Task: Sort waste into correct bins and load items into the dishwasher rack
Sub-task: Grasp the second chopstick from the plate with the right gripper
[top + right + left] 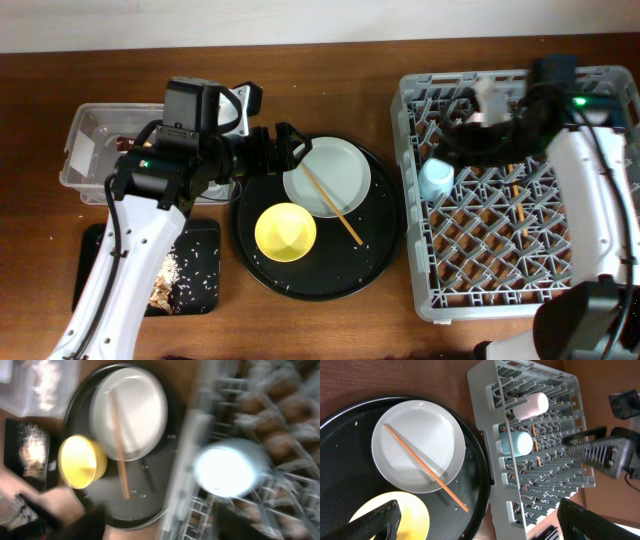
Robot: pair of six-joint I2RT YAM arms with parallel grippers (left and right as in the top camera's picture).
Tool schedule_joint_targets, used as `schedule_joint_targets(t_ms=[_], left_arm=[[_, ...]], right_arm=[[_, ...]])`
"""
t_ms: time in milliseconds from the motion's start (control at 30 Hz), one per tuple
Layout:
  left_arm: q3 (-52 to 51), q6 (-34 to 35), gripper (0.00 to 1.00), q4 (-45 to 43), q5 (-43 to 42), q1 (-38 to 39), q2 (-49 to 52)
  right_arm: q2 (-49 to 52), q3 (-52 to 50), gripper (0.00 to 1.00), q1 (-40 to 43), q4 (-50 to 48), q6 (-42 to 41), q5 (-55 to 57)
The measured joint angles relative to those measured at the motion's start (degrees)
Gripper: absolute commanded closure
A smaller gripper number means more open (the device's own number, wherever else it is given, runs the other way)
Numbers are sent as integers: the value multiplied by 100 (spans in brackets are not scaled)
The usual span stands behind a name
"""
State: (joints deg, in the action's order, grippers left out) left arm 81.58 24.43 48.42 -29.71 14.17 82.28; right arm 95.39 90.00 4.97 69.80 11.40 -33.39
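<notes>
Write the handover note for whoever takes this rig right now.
Left gripper: open, empty, well above the table.
Right gripper: looks open, empty, over the dishwasher rack.
Done: blue cup and pink cup lie in the rack, seemingly with one rack chopstick; food scraps are in the small black tray.
Left: the plate, the chopstick lying across it, and the yellow bowl, all on the round black tray.
</notes>
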Motion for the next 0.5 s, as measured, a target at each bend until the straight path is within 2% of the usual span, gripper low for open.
schedule_joint_targets(t_ms=[33, 67, 100, 133, 233, 333, 500], left_arm=[[0, 0, 1, 0, 0, 0, 0], [0, 0, 1, 0, 2, 0, 0], [0, 0, 1, 0, 2, 0, 0], [0, 0, 1, 0, 2, 0, 0], [0, 0, 1, 0, 0, 0, 0], [0, 0, 1, 0, 0, 0, 0], [0, 0, 1, -4, 2, 0, 0]], right_arm=[[2, 0, 2, -234, -33, -2, -94], [2, 2, 7, -522, -127, -26, -236], [4, 2, 34, -782, -173, -61, -308], [22, 2, 50, -1010, -184, -79, -365], [205, -22, 65, -1620, -269, -120, -291], [494, -195, 68, -2094, -750, -153, -131], [940, -584, 65, -2723, -1672, -568, 415]])
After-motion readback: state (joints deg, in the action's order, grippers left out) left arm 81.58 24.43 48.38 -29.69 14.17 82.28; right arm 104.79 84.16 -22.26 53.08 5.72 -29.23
